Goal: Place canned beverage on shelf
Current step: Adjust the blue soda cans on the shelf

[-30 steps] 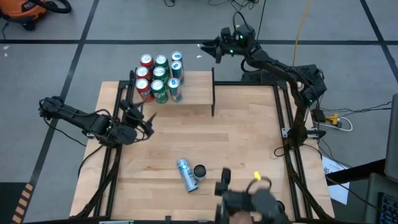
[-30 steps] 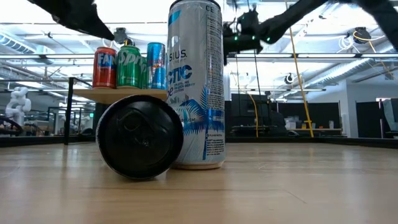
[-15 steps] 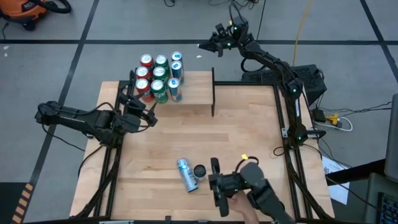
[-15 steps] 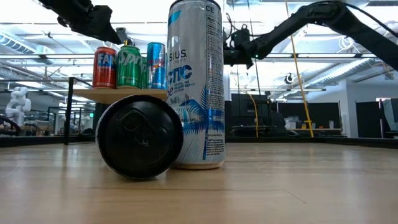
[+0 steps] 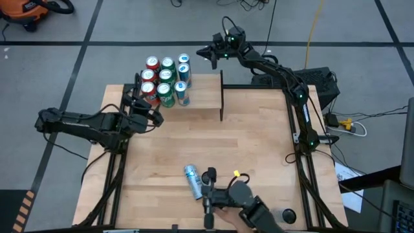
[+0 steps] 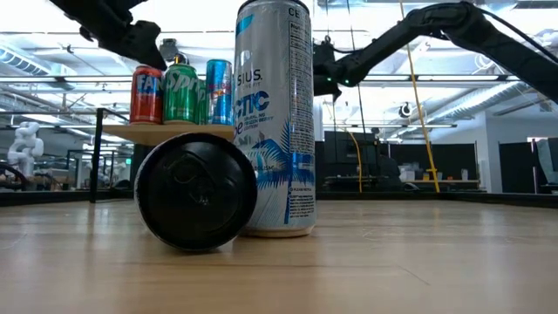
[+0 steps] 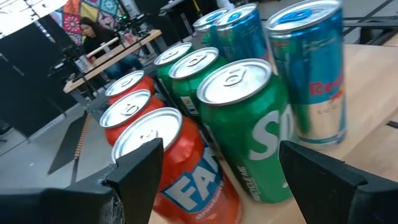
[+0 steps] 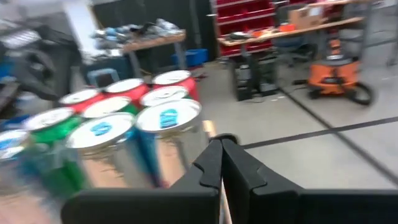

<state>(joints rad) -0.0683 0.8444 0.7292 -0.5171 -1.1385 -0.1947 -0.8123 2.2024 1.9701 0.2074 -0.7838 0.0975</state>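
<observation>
Cans (image 5: 165, 79), smooth aluminium cylinders in red, green and blue with silver pull-tab tops, stand packed upright on the shelf (image 5: 202, 96), a pale wooden board with black metal uprights at the far edge of the table (image 5: 252, 142). Near the front edge, a tall silver-blue can (image 5: 193, 182) rises upright, and another silver-blue can (image 5: 207, 177) lies on its side touching it, round black top toward the low camera. My left claw (image 5: 143, 111) hangs just beside the red cans, its flat dark fingers (image 7: 140, 171) spread wide, gripping nothing. My right claw (image 5: 208, 53) is pressed together, empty, raised beyond the shelf.
</observation>
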